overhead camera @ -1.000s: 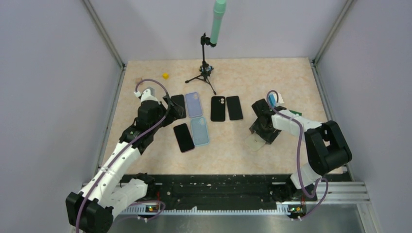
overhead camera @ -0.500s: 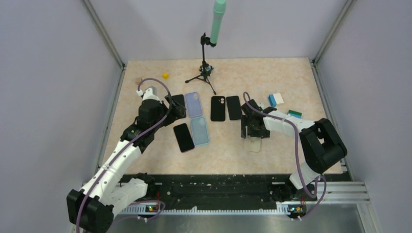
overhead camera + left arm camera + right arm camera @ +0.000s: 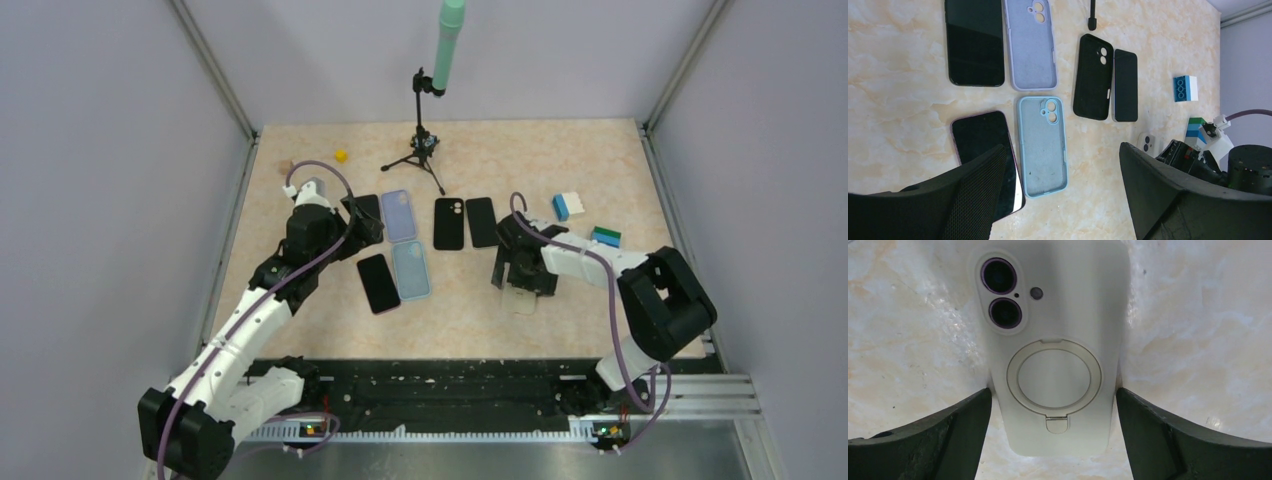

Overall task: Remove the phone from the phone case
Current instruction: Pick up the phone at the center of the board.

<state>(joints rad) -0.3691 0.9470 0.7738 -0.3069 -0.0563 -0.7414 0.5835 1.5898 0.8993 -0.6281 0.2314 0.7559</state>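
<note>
Right fingers (image 3: 1173,440) are spread wide, one on each long side of the white cased phone (image 3: 1053,355). The tips sit just beside its edges, and I cannot tell whether they touch. The phone lies face down on the table (image 3: 600,160) with its lenses and ring holder (image 3: 1054,376) facing up, and it has not yet left its case. Left fingers (image 3: 973,200) are also wide and hold nothing, hovering well apart from it above the light blue case (image 3: 1043,145) and a dark phone (image 3: 980,150).

My worry is the squeeze. If I close on both long sides, I judge I would only clamp the case tighter around the phone. The table looks smooth, so an uneven pinch near the bottom end could pivot the phone or skate it away. With the left arm so far off, nothing braces the case. If the phone pops free suddenly, it could slide toward the black case (image 3: 1093,75).
</note>
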